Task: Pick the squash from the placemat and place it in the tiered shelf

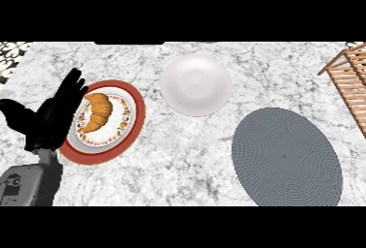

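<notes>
On the red-rimmed plate (136, 104), a croissant (98, 112)

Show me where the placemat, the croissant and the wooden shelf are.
placemat (286, 157), head view, middle of the grey oval mat.
croissant (97, 112), head view, middle of its curved body, on the red-rimmed plate.
wooden shelf (352, 80), head view, slats of the part showing at the right edge.
</notes>
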`<state>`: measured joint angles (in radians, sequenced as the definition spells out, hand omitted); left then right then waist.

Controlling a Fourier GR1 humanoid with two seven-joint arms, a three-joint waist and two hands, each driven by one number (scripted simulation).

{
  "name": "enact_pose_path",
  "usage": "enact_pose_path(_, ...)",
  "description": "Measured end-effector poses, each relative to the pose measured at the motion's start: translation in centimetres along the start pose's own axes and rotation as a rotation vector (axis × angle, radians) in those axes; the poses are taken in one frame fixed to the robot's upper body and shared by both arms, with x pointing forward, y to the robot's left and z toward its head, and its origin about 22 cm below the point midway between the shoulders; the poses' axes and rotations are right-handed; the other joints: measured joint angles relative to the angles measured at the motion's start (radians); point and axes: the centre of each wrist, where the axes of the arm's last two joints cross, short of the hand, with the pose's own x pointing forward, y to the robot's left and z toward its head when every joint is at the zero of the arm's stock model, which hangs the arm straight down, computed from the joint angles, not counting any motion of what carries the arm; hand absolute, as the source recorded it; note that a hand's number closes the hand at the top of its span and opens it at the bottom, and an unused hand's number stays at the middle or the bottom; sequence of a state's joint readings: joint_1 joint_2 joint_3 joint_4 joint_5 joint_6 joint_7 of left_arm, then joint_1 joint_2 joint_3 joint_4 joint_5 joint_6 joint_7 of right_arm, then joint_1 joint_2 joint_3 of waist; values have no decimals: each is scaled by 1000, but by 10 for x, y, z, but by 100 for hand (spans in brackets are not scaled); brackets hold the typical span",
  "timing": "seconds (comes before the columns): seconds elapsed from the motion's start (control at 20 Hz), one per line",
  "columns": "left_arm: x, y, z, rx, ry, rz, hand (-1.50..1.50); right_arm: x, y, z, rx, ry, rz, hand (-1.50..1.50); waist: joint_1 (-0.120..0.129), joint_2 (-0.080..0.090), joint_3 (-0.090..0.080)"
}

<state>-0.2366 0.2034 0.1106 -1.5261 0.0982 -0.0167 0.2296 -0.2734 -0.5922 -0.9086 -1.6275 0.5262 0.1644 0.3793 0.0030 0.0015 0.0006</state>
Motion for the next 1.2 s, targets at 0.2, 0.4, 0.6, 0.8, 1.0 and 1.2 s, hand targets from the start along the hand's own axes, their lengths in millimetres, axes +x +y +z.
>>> enact_pose_path(0.2,0,1,-3,0,0,1,0,-4,-4,-16,-75,-32,-55,-150,-1,0,0)
enact_pose_path(0.4,-3,0,-1,4,2,0,0,-10,-15,-28,-123,-66,-111,-150,-2,-1,0)
enact_pose_path(0.6,0,2,-2,12,7,1,0,-19,-41,-36,-60,-54,-151,-150,-9,-3,-1)
enact_pose_path(0.8,-5,3,2,17,8,5,0,-38,-71,-40,46,10,-214,-150,-17,-5,-1)
enact_pose_path(1.0,-4,5,3,29,9,1,0,-54,-126,-39,76,26,-242,-150,-25,-6,-1)
enact_pose_path(1.2,0,10,4,27,11,10,0,-78,-174,-33,96,17,-284,-150,-29,-7,0)
